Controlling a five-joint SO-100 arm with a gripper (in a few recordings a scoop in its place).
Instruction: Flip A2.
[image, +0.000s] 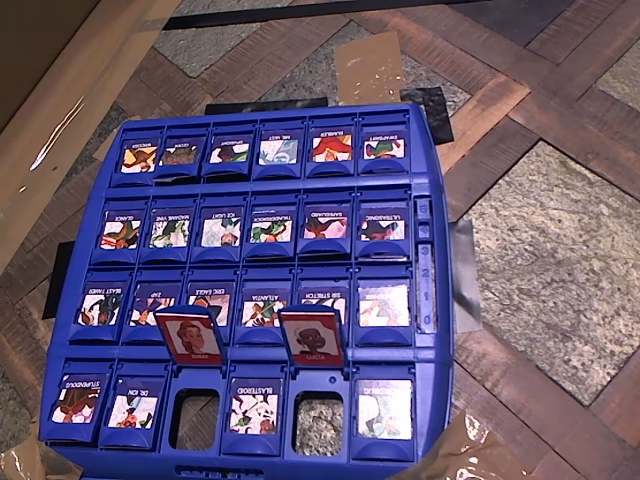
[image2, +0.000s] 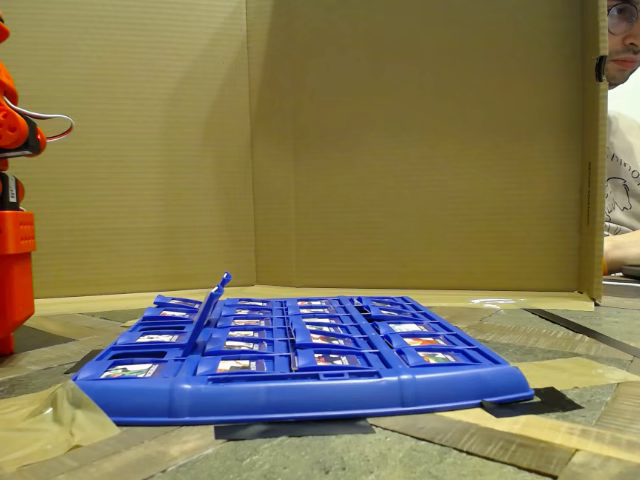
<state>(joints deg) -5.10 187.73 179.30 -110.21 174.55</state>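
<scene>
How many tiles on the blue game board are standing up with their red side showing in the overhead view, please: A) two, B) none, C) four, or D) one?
A: two red-faced tiles stand up on the blue board, A2 to the left and the red tile with the darker, black-haired face to its right, each above an open slot.

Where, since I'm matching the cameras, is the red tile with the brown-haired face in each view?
Overhead view: brown-haired tile stands raised in the lower board, left of the black-haired tile.
Fixed view: a raised flap left of centre, edge-on; cannot tell which tile.
Shared landmark: the blue board.
</scene>
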